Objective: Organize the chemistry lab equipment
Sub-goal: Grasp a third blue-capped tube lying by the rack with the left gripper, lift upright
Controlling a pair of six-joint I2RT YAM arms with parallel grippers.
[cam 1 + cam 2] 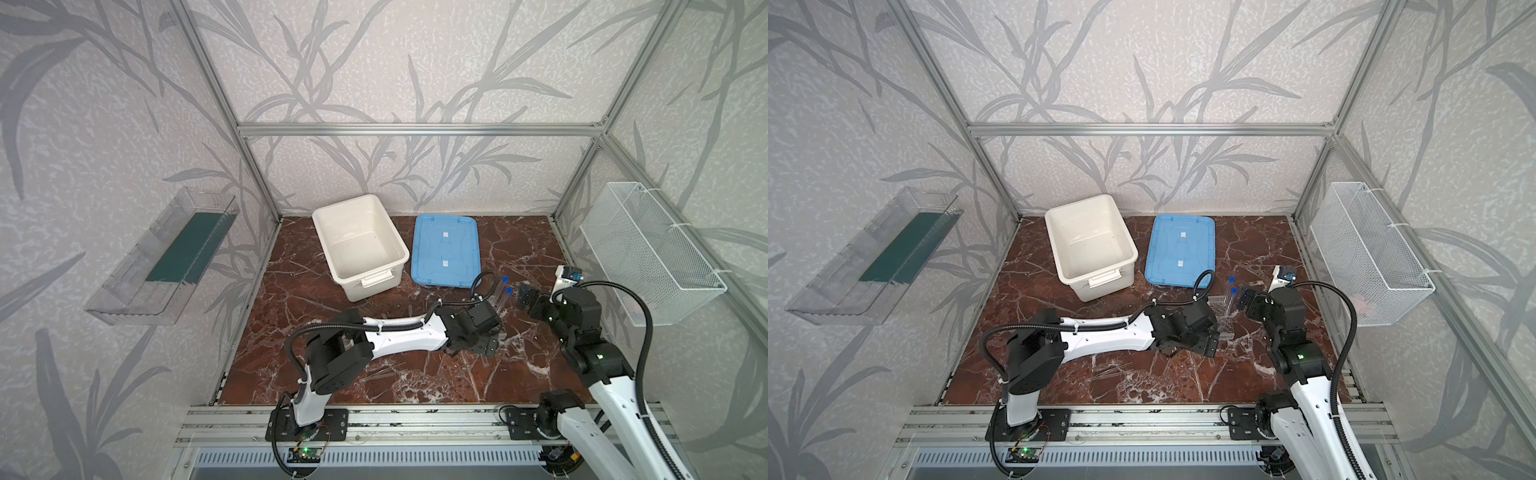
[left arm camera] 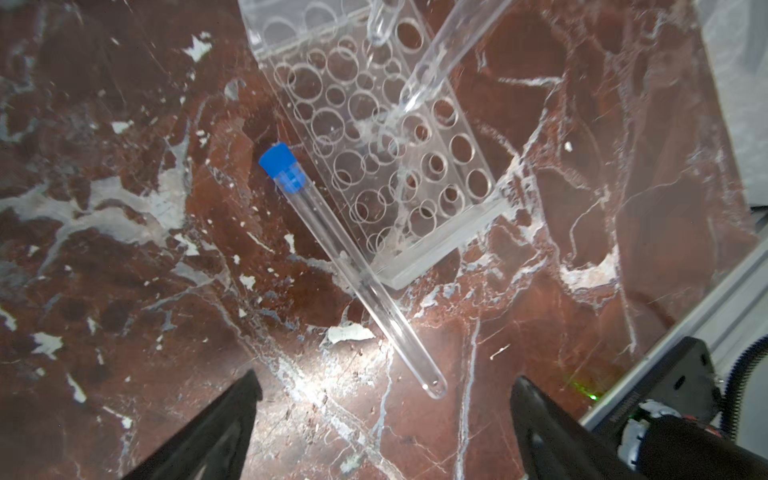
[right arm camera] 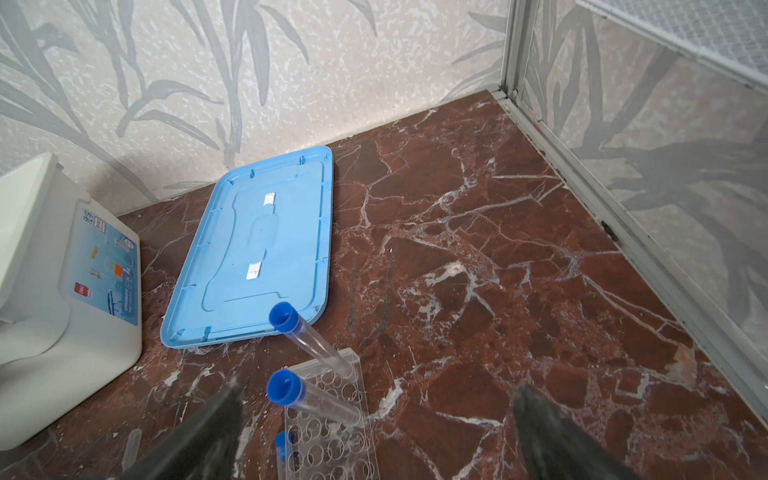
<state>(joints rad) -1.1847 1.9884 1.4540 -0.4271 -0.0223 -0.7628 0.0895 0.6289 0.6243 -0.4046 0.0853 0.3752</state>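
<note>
While both arms sit low over the right half of the worktop (image 1: pixel 332 316), the left tool (image 2: pixel 386 386) is spread wide, with nothing between its fingers (image 2: pixel 232 415). Just ahead of the gap lies the round closed end of a loose tube (image 2: pixel 353 266). This tube is flat on the worktop, its blue cap (image 2: pixel 280 166) beside the long side of the clear rack (image 2: pixel 374 137), and its body crosses the rack's near corner, apparently touching.

Right tool (image 3: pixel 379 388): also spread wide and empty. Directly ahead of it, two capped tubes (image 3: pixel 309 345) stand tilted in holes of the rack, blue caps up, one behind the other. In both top views the rack sits between the two tools.

Further out, the blue lid (image 3: pixel 257 249) lies flat, just beyond the rack. The white tub (image 3: pixel 62 291) stands beside the lid, near the back wall. Thin clear rods (image 1: pixel 1113 371) lie faintly visible toward the worktop's front edge, apart from the rack.
</note>
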